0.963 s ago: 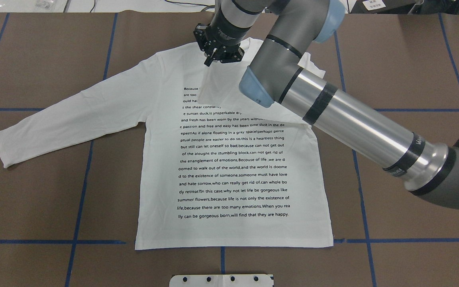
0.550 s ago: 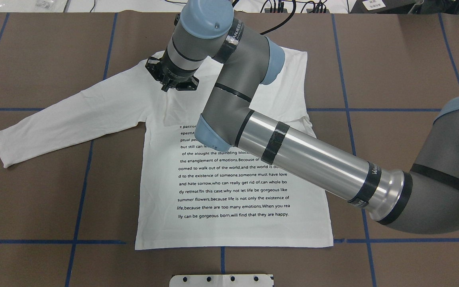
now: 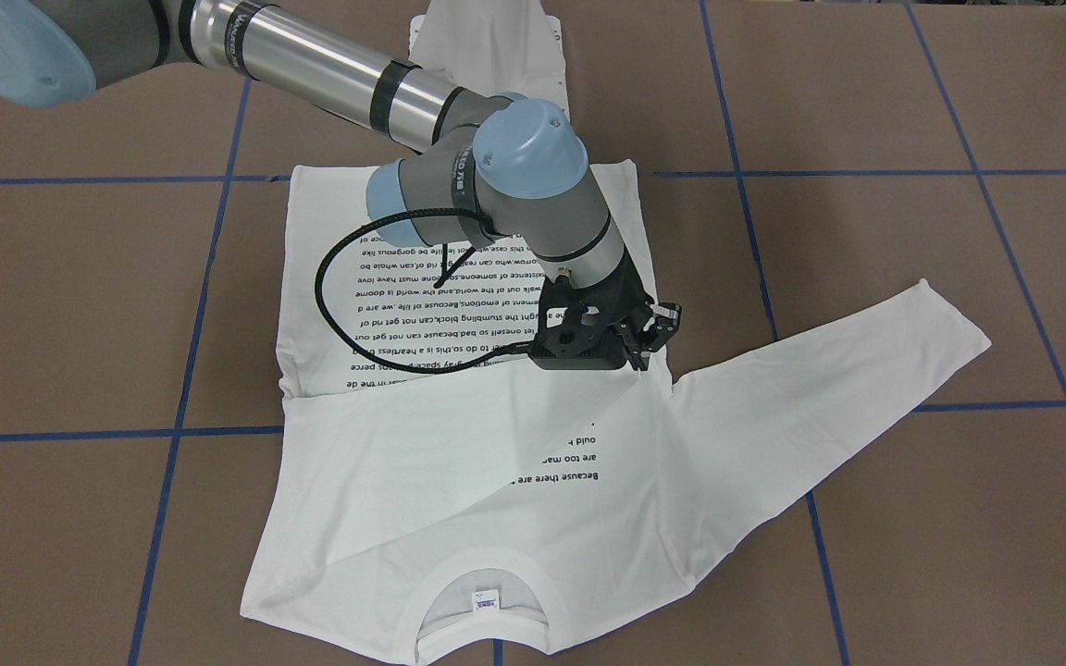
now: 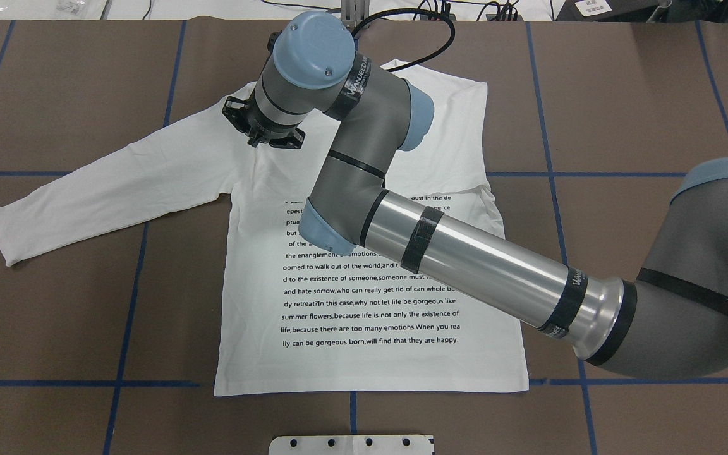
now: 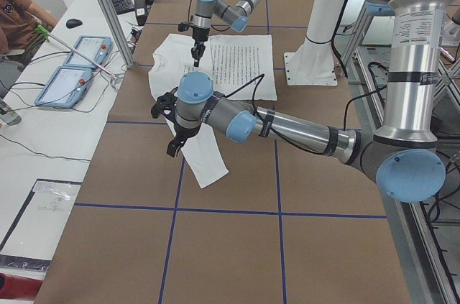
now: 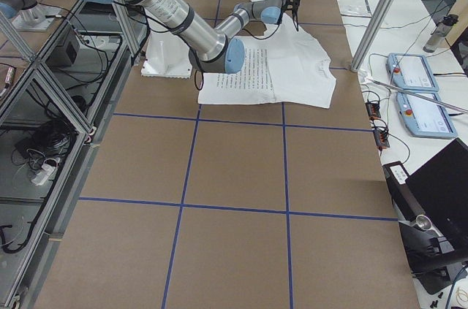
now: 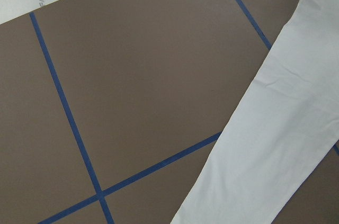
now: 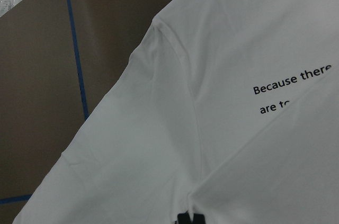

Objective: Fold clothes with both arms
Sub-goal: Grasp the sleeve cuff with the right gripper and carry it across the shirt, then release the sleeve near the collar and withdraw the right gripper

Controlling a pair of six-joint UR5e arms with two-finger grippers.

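The white long-sleeved T-shirt (image 4: 370,303) lies flat on the table with its printed text up. It also shows in the front view (image 3: 385,277). Its collar (image 3: 487,564) and label (image 3: 486,601) face the far side. One sleeve (image 3: 459,444) is folded across the chest and hides the top lines of text. My right gripper (image 4: 261,129) is shut on that sleeve's end, over the opposite shoulder (image 3: 649,356); in the right wrist view the cloth gathers at it (image 8: 189,217). The other sleeve (image 4: 105,183) lies stretched out. My left gripper (image 5: 171,139) hovers above that sleeve; it is open.
The table is covered in brown paper (image 4: 54,316) with blue tape lines. The white pedestal base (image 4: 351,444) stands at the near edge. Cables and white benches lie past the far edge, with two tablets (image 5: 79,67) and an operator there.
My right gripper has moved left across the shirt, from the collar to the opposite shoulder. It has drawn the folded sleeve over more of the text.
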